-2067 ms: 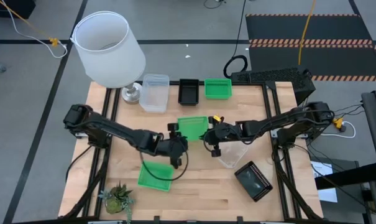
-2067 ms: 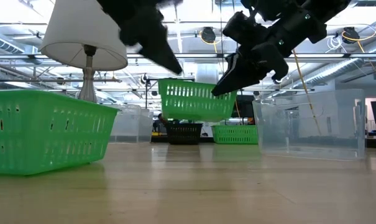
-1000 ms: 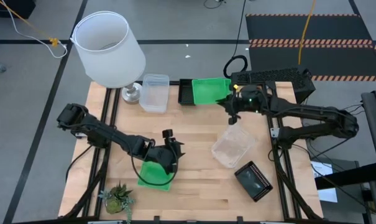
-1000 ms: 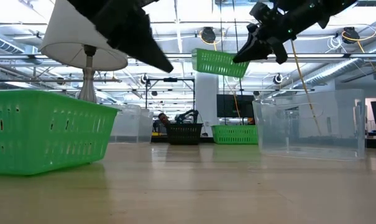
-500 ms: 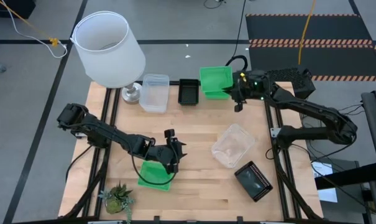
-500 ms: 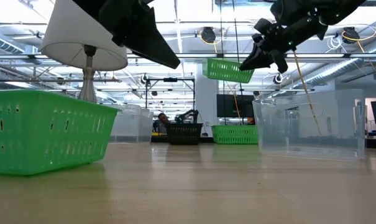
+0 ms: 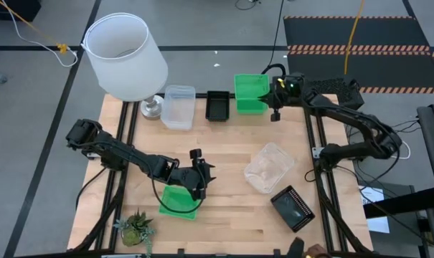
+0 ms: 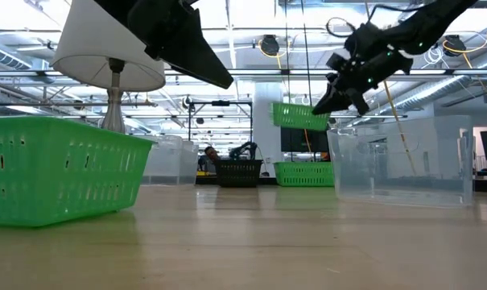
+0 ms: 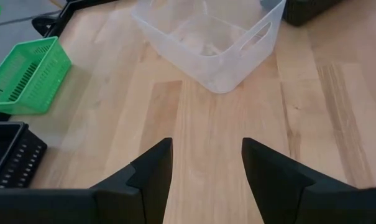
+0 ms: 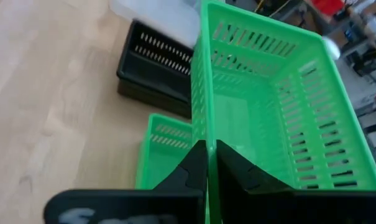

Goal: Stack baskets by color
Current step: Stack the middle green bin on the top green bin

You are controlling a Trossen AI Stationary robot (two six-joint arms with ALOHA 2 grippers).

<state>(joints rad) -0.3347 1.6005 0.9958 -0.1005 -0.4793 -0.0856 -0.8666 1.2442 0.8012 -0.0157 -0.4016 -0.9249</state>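
Observation:
My right gripper is shut on a green basket, held in the air over a second green basket that stands at the table's far edge. In the low view the held basket hangs tilted above that one. My left gripper is open with nothing between its fingers. It hovers over the far right corner of a third green basket near the front left. My right gripper pinches the held green basket's wall on the table's right side, one finger inside and one outside. The fingers come from the right, slanting down. The basket is lifted clear and tilts, its free end toward the left.
At the far edge a black basket and a clear basket stand left of the green one. A white lamp is at the far left. Another clear basket and a black basket lie at the front right, a potted plant at the front left.
My right gripper has carried the green basket toward the table's far edge and a little up, still shut on it. The basket has come over the green basket at the far edge and has turned to line up with it.

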